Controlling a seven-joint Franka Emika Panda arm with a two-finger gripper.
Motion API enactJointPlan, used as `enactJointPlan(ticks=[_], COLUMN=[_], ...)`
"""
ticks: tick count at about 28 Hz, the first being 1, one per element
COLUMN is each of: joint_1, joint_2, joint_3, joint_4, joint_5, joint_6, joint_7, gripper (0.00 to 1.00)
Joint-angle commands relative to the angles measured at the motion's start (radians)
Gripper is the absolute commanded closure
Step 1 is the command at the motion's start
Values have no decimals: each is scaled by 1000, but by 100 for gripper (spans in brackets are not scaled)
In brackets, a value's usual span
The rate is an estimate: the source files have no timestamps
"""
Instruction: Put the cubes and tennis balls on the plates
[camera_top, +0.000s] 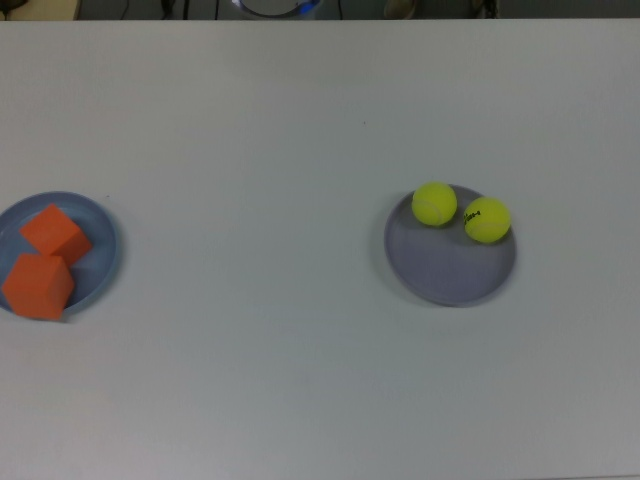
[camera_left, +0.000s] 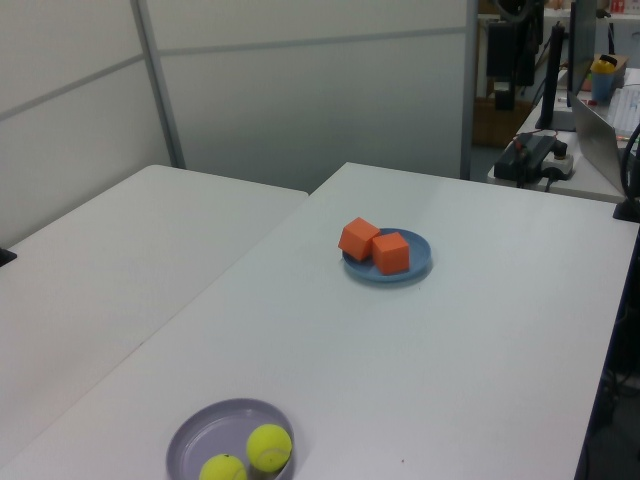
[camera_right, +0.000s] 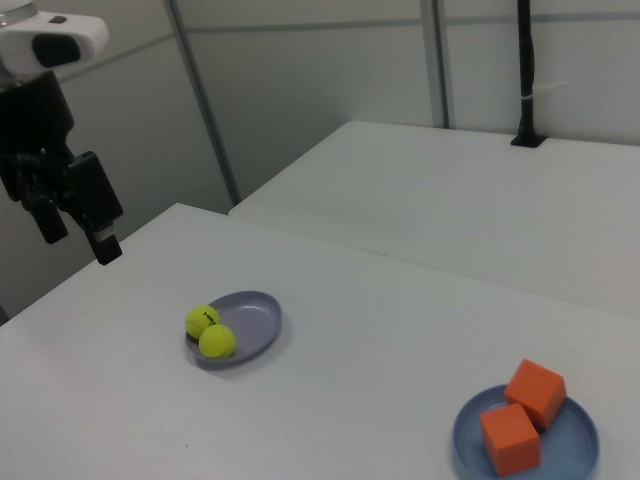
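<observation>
In the right view we see, nearest to us, the light blue plate (camera_right: 527, 442) on the white table (camera_right: 350, 400), carrying both orange cubes (camera_right: 522, 414); they touch each other, one just behind the other. Further along the table sits the lavender-grey plate (camera_right: 239, 327) with both tennis balls (camera_right: 209, 331) side by side with a small gap between them, on the part of the plate toward the right view's left. Beyond it, at the right view's upper left, we find the gripper (camera_right: 75, 238) hanging high over the table edge, well apart from both plates; its two dark fingers (camera_right: 105, 245) stand apart with a clear gap and nothing between them.

In the top view the blue plate (camera_top: 100, 255) lies at the top view's far left and the grey plate (camera_top: 445, 270) right of centre, the balls (camera_top: 460, 212) sitting on its upper rim
</observation>
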Motion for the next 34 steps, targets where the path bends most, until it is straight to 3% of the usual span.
enactJointPlan(ticks=[1,8,17,25,34], joint_1=[0,0,0,0,0], joint_2=[-1,-2,-5,-2,-5], joint_3=[-27,-37,-87,-80,-81], joint_4=[-7,-7,1,1,1], joint_5=[15,13,10,4,47], joint_6=[-22,-22,-21,22,27], joint_7=[-23,-17,-15,-25,-11], gripper=[0,0,0,0,0])
